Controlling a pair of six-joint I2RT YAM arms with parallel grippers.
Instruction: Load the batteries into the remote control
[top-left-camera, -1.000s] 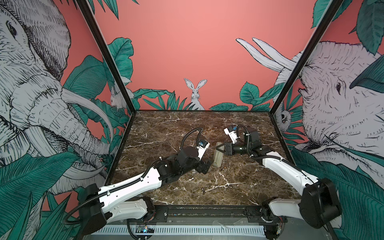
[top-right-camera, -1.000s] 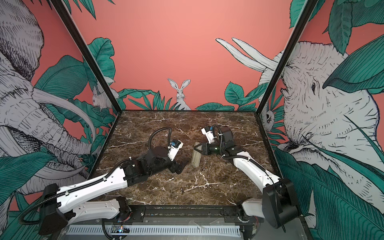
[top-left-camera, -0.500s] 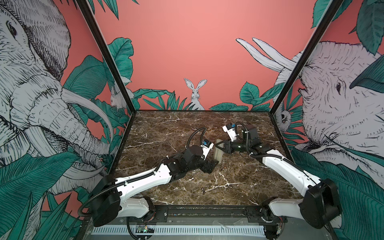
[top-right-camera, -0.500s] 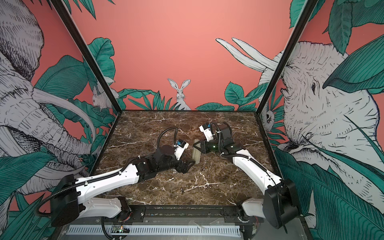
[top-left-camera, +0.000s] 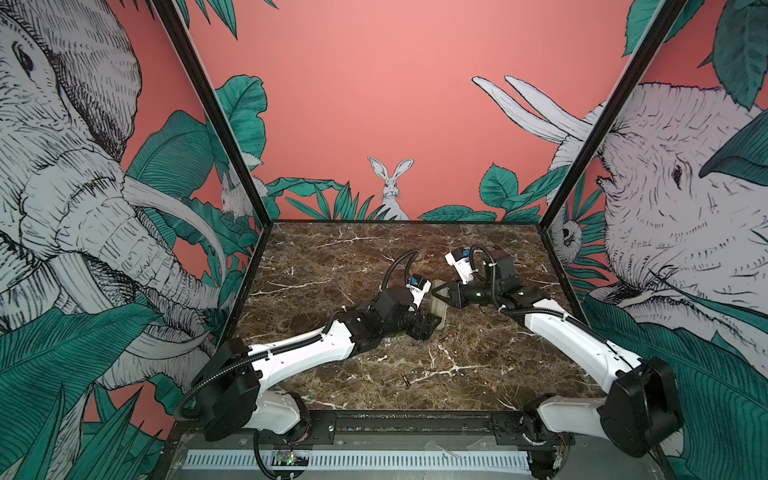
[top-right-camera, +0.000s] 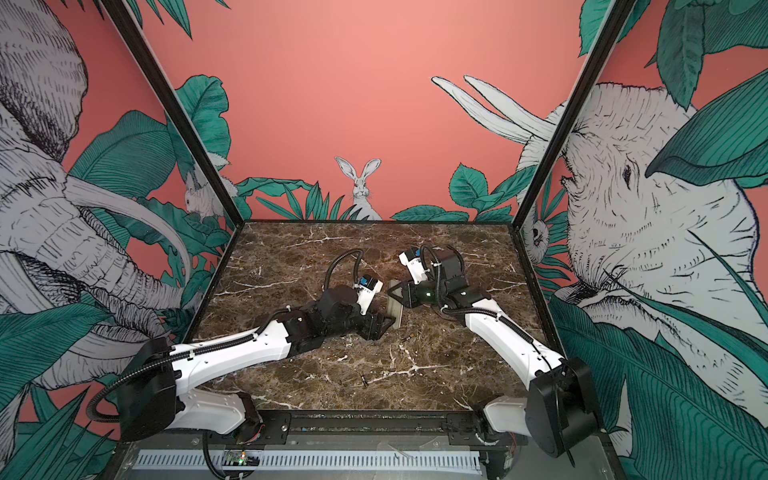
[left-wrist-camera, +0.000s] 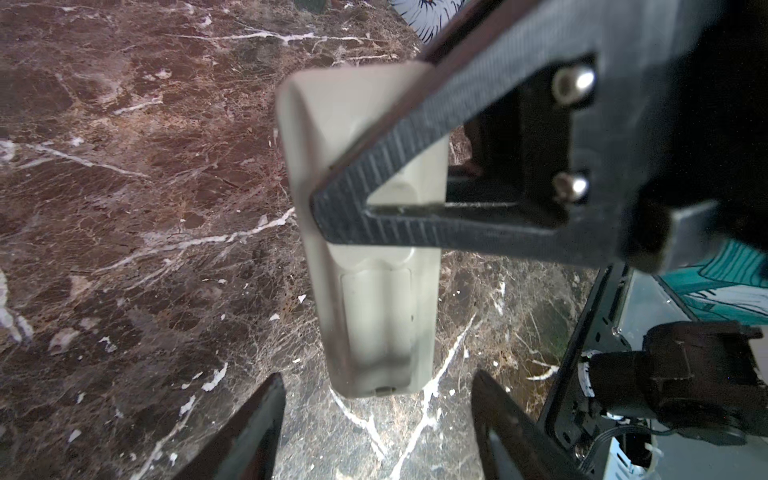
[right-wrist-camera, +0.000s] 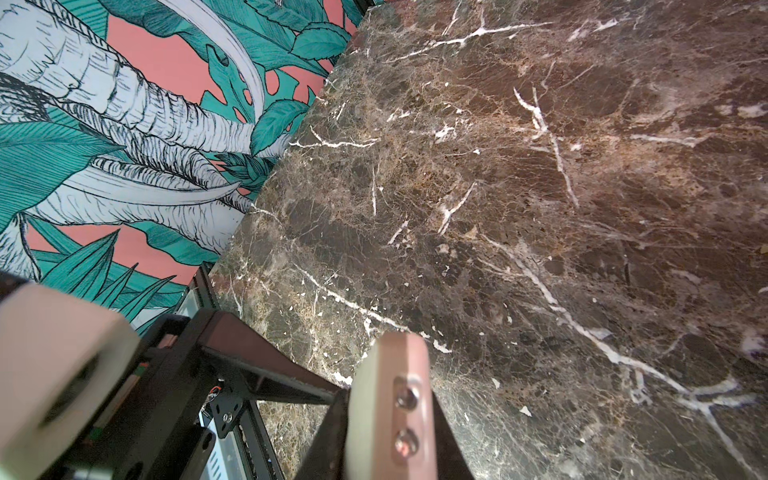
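Remote control (left-wrist-camera: 374, 299) (front hidden) clamped in right gripper (top-left-camera: 437, 292); left gripper (left-wrist-camera: 376, 376) spread, not touching.

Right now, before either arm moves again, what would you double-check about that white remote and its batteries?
1. Right gripper clamped on the remote control: ok.
2. Remote's back recess facing the left arm, no batteries inside: ok.
3. Left gripper open astride the remote's free end: ok.
4. Battery in a gripper: not ok; what looks like one slim dark battery lies on the table.
5. Remote clear of the table: cannot tell.
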